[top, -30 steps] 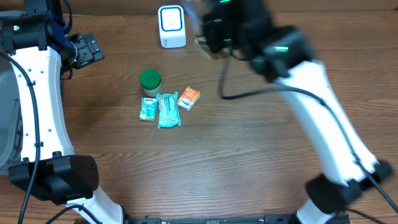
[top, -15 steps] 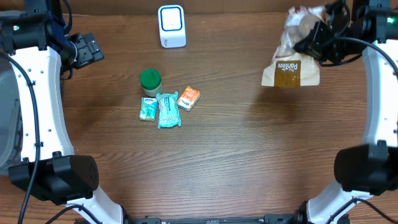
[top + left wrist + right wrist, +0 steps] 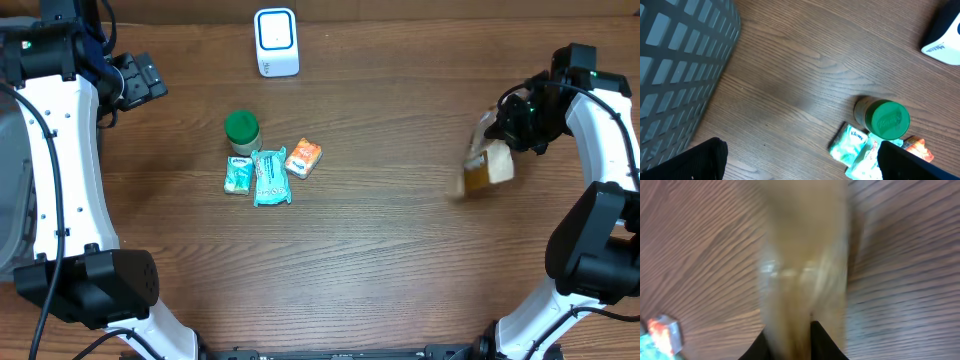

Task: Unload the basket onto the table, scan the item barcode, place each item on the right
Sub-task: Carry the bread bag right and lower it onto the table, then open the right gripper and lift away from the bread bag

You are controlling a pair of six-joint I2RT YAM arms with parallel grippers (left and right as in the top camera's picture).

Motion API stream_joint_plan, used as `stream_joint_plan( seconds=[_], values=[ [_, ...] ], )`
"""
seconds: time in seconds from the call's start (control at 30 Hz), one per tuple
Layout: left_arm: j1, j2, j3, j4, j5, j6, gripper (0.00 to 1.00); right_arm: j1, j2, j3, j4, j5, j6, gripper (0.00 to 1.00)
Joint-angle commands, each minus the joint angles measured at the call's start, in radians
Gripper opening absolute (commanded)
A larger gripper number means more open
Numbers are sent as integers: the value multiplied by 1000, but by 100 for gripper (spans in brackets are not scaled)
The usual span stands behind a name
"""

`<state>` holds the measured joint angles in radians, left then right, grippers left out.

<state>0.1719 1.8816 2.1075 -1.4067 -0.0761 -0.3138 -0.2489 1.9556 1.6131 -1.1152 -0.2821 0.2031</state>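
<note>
- Item location: the brown, crinkled plastic snack bag [image 3: 487, 165] hangs at the right side of the wooden table [image 3: 380, 260], just below the right gripper [image 3: 512, 128]. It is well apart from the white box-shaped barcode scanner with the blue window [image 3: 276, 42] at the far edge.
- Right pincer: in the wrist view the bag runs up from between the two dark fingers, but it is heavily blurred. I cannot tell whether the jaws are pinching it or letting it slip.
- Left pincer: the left gripper [image 3: 800, 162] is spread wide with nothing between its fingers. It is parked near the grey mesh basket [image 3: 675, 65].
- Other stock: the green-lidded jar [image 3: 241, 128], two teal tissue packets [image 3: 270, 177] and an orange packet [image 3: 303, 158] lie grouped at centre, untouched.
- Step in hand: I judge this to be handling of the bag away from the scanner. The bag is not presented to the window, and no barcode is legible.
- Next move: I would first confirm a firm pinch on the bag's top. If the bag is unscanned, I would carry it to the scanner with the barcode face square to the window.
</note>
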Motion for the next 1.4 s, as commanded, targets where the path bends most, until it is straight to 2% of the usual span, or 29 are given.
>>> stream_joint_plan(
  seconds=[0.0, 0.17, 0.37, 0.5, 0.53, 0.57, 0.6, 0.63, 0.67, 0.77, 1.0, 1.1, 1.27, 1.37],
  values=[
    [-2, 11, 2, 0, -9, 3, 100, -4, -14, -5, 16, 90, 2, 18],
    [-2, 11, 2, 0, -9, 3, 100, -4, -14, -5, 41, 56, -31, 14],
    [-2, 11, 2, 0, -9, 3, 100, -13, -14, -5, 33, 117, -50, 18],
    [-2, 11, 3, 0, -9, 3, 100, -31, -14, -6, 12, 180, -46, 35],
    [-2, 11, 2, 0, -9, 3, 100, -35, -14, -6, 5, 192, -44, 43],
    [-2, 11, 2, 0, -9, 3, 100, -45, -14, -6, -11, 222, -42, 59],
    [-2, 11, 2, 0, -9, 3, 100, -51, -14, -6, -21, 242, -43, 71],
    [-2, 11, 2, 0, -9, 3, 100, -58, -14, -6, -29, 263, -43, 97],
    [-2, 11, 2, 0, -9, 3, 100, -69, -14, -5, -44, 306, -43, 100],
    [-2, 11, 3, 0, -9, 3, 99, -97, -14, 20, -96, 313, -43, 100],
    [-2, 11, 2, 0, -9, 3, 100, -61, -14, 137, -161, 53, -54, 100],
    [-2, 11, 3, 0, -9, 3, 100, 13, -14, 131, -116, -66, -100, 100],
    [-2, 11, 3, 0, -9, 3, 100, 191, -14, 92, 29, -157, -66, 100],
    [-2, 11, 3, 0, -9, 3, 99, 307, -10, 64, 138, -157, -4, 86]
  ],
)
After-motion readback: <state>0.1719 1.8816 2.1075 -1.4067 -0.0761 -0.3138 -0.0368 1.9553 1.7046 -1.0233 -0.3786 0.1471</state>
